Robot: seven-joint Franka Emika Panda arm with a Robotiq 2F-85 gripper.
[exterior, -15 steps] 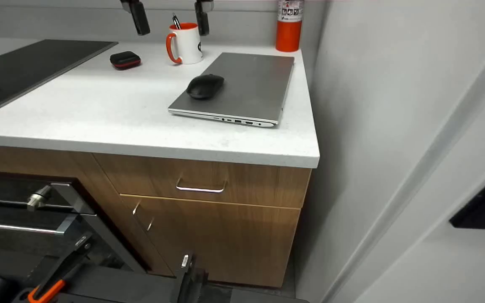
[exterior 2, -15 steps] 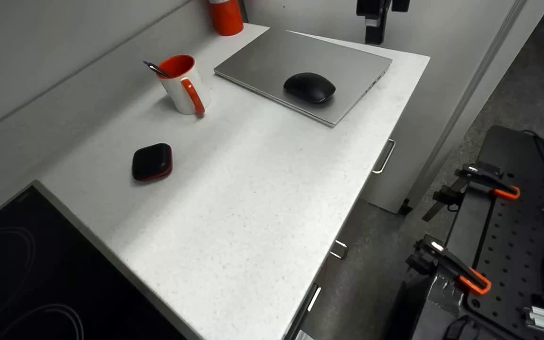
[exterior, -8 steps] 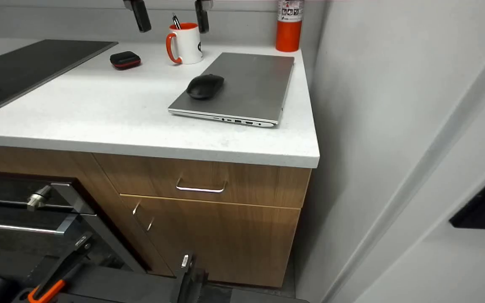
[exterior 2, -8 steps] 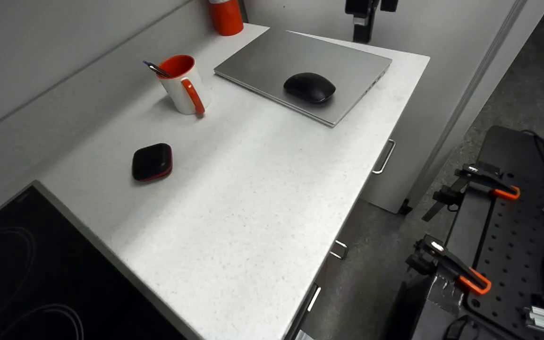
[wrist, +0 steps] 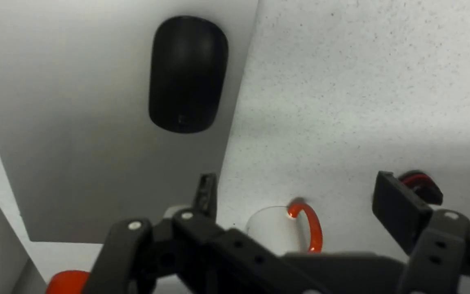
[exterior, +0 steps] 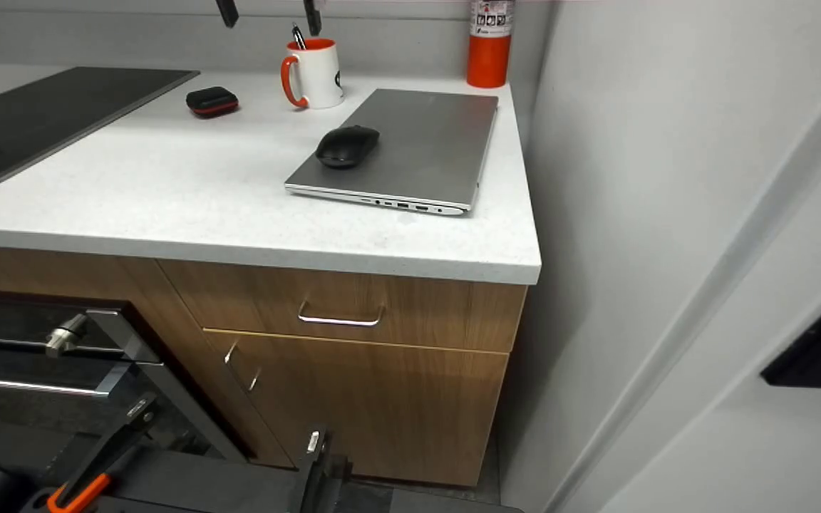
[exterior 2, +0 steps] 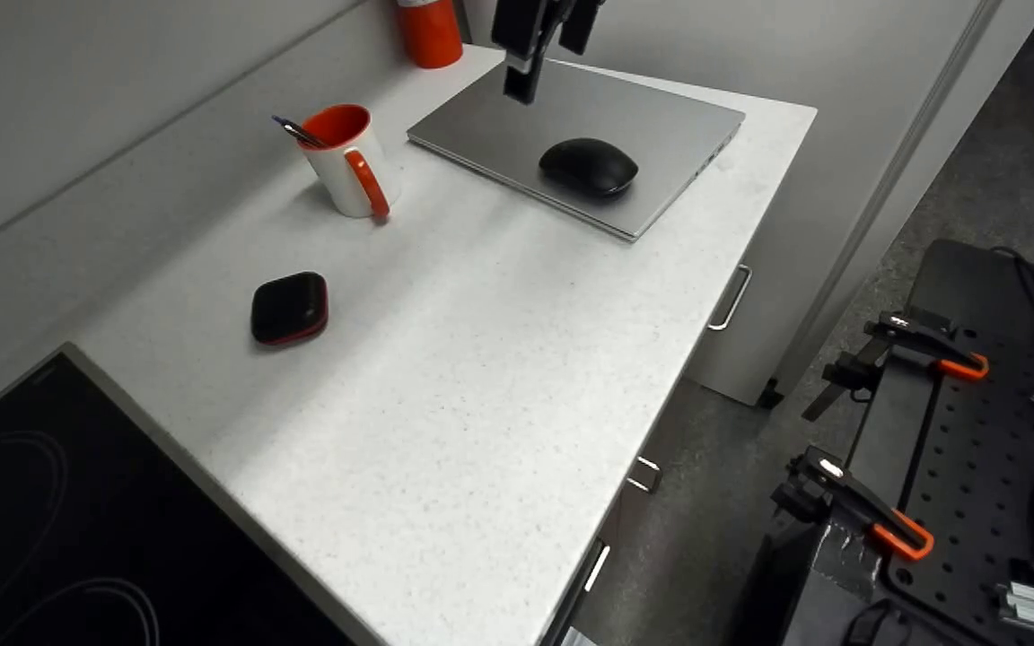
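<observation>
Here's the gripper, up in the air, its fingers spread wide, nothing between them and nothing touched. Closest in line, I'd say, is the white mug, standing upright toward the back of the counter; the wrist view frames its body inside the gap, with the rim hidden behind the gripper. It stands between the flat laptop, with the black mouse resting on top, and the small black-and-red case. Now, how would this mug handle? Looks like glazed ceramic: stiff, no give at all, fairly light, and smooth enough to slide in a loose or crooked grip. A hard knock could well chip it. And watch that pen, leaning out over the rim; it's probably loose and could swing or drop out on a tilt. What else sits inside, can't tell. Where to take hold? The body, squarely across the middle, looks like the steadiest choice, with the red-orange handle kept out of the fingers' way. The handle would take a pinch too, but the mug would likely twist and hang lopsided.
</observation>
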